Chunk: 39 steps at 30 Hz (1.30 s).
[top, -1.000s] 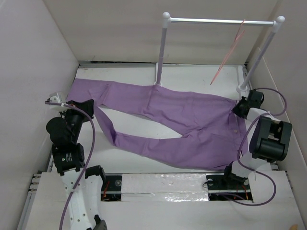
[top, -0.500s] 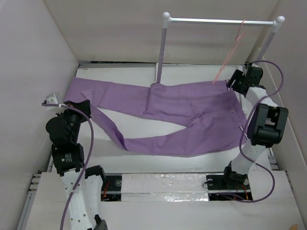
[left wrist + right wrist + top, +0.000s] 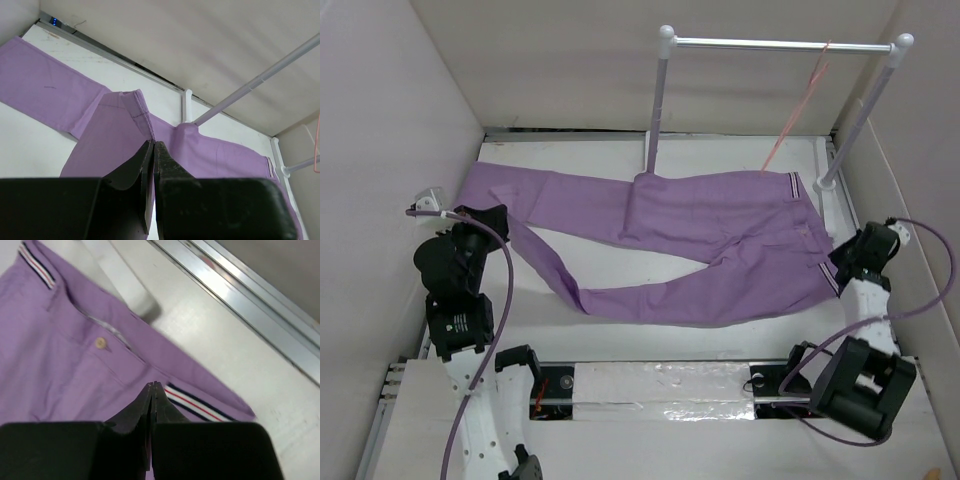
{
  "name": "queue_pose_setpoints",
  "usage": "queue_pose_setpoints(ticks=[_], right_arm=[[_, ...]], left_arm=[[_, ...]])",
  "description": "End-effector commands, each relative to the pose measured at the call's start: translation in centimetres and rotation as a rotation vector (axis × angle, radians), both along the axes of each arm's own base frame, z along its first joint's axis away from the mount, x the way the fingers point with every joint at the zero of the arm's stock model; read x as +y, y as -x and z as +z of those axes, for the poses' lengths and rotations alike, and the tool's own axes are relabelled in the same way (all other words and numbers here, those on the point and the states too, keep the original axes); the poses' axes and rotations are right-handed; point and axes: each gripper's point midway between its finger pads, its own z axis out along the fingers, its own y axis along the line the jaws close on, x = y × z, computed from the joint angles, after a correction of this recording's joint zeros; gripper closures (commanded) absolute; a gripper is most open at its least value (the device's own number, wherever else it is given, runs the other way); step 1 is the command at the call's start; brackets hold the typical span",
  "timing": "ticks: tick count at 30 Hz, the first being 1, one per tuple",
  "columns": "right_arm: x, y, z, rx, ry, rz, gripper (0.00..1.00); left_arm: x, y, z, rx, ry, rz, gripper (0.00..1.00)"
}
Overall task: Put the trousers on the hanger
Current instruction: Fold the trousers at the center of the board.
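Note:
The lilac trousers (image 3: 710,240) lie spread across the table, legs to the left and striped waistband (image 3: 792,184) to the right. My left gripper (image 3: 492,215) is shut on the end of the near leg, and the cloth (image 3: 100,130) runs into its closed tips (image 3: 152,144). My right gripper (image 3: 836,266) is shut at the waistband's near corner. Its tips (image 3: 155,385) hover empty above the cloth right beside the dark, white and red stripes (image 3: 192,402). The thin pink hanger (image 3: 800,105) hangs from the rail, above the waistband's far corner.
A rack stands at the back, with white posts (image 3: 658,110) and a silver rail (image 3: 760,44). Its right post foot (image 3: 825,185) sits beside the waistband. Walls close in on the left, right and back. A metal track (image 3: 250,295) runs along the table's right edge.
The right gripper carried the waistband's far corner toward the back, let it go, swung to the near corner and shut there. The left gripper stayed shut on the leg.

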Motion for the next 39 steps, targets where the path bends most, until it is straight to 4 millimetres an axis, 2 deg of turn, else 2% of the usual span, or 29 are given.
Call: queue_pose_setpoints(ticks=[1,3,4,5,6,7,9,13,15,16,22,25,27,29,30,31,32,33,34,38,39], right_arm=[[-0.4,3.4,-0.5,-0.038,0.016,-0.091,1.0],[-0.7,5.4,-1.1,-0.013,0.023,-0.134,1.0],[-1.1,6.5,-1.3,-0.007,0.027,-0.165,0.96],[-1.1,7.4,-2.0,0.022,0.012,-0.176,0.88],[-1.3,7.9,-2.4,0.035,0.004,-0.193,0.7],[-2.0,8.9,-3.2,0.061,-0.011,-0.236,0.61],[-1.9,9.4,-4.1,0.071,-0.063,-0.233,0.47],[-2.5,10.2,-4.3,0.093,-0.082,-0.269,0.37],[-3.1,10.3,-4.5,0.104,-0.077,-0.285,0.26],[-3.1,10.1,-4.8,0.112,-0.084,-0.279,0.26],[-2.2,8.5,-7.3,0.168,-0.198,-0.183,0.35],[-2.3,7.3,-7.2,0.137,-0.209,-0.147,0.42],[-2.2,6.5,-7.3,0.124,-0.23,-0.122,0.55],[-2.4,5.8,-7.4,0.116,-0.247,-0.111,0.63],[-2.4,5.5,-7.4,0.109,-0.251,-0.105,0.71],[-2.7,5.2,-7.3,0.1,-0.243,-0.105,0.73],[-3.0,4.9,-7.0,0.088,-0.227,-0.1,0.78],[-3.4,4.9,-6.8,0.09,-0.213,-0.109,0.96],[-3.5,5.0,-6.5,0.099,-0.2,-0.106,1.0],[-5.5,6.9,-2.5,0.078,-0.099,-0.193,1.0],[-6.5,7.1,0.8,0.029,-0.019,-0.232,1.0]], left_arm=[[-0.5,0.2,3.6,-0.096,-0.02,-0.018,1.0],[-0.5,0.2,3.5,-0.096,-0.023,-0.019,1.0],[-0.4,0.2,3.5,-0.096,-0.023,-0.015,1.0],[-0.4,0.2,3.5,-0.094,-0.027,-0.013,1.0],[-0.4,0.3,3.6,-0.097,-0.028,-0.013,1.0],[-0.4,0.3,3.6,-0.099,-0.03,-0.012,1.0],[-0.3,0.5,4.0,-0.105,-0.036,-0.007,1.0],[0.0,0.6,4.3,-0.107,-0.043,0.014,1.0],[0.1,0.7,4.3,-0.106,-0.046,0.017,1.0],[0.1,0.7,4.3,-0.107,-0.046,0.02,1.0],[0.4,0.8,4.3,-0.104,-0.048,0.039,1.0],[0.4,0.8,4.2,-0.101,-0.048,0.039,1.0],[0.5,0.8,4.1,-0.1,-0.047,0.04,1.0],[0.7,0.7,3.9,-0.096,-0.048,0.049,1.0],[0.7,0.8,4.0,-0.098,-0.049,0.053,1.0],[0.9,0.8,4.0,-0.098,-0.049,0.062,1.0],[0.9,0.8,3.8,-0.095,-0.05,0.065,1.0],[1.0,0.8,3.8,-0.095,-0.05,0.068,1.0],[1.1,0.7,3.9,-0.096,-0.048,0.076,1.0],[1.2,0.5,4.4,-0.116,-0.036,0.079,1.0],[1.2,0.4,4.5,-0.118,-0.03,0.079,1.0]])
